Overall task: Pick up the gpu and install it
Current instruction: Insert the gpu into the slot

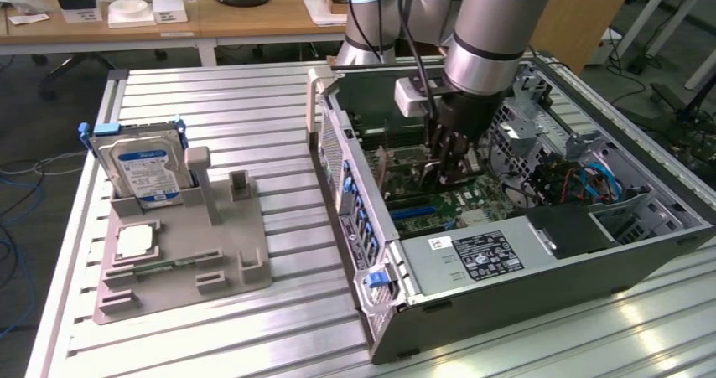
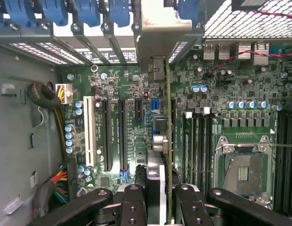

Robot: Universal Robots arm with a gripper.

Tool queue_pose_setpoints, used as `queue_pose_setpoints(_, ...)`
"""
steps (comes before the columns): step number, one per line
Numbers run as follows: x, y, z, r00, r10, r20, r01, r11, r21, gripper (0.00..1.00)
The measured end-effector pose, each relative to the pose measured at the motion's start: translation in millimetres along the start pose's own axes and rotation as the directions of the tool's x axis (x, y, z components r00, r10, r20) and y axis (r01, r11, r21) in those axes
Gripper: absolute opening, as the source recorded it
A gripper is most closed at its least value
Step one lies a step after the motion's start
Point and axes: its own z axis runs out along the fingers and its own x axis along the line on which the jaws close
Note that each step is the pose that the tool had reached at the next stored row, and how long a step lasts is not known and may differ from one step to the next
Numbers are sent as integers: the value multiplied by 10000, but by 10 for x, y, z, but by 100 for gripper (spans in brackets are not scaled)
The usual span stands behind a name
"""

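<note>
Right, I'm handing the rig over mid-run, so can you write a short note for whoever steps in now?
The gripper is shut on the gpu, down inside the open case.
The gpu is held on edge over the motherboard, with its metal bracket toward the rear slot covers.
Done: the gpu is picked up and inside the case.
Left: seating it and letting go. I cannot tell whether it is in its slot yet.
The hard drive stands in the grey holder outside the case, at the exterior view's left.
</note>
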Motion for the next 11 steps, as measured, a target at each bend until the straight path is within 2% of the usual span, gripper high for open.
queue_pose_setpoints(11, 3, 39, 127, 10000, 0, 0, 0, 10000, -2, 28)
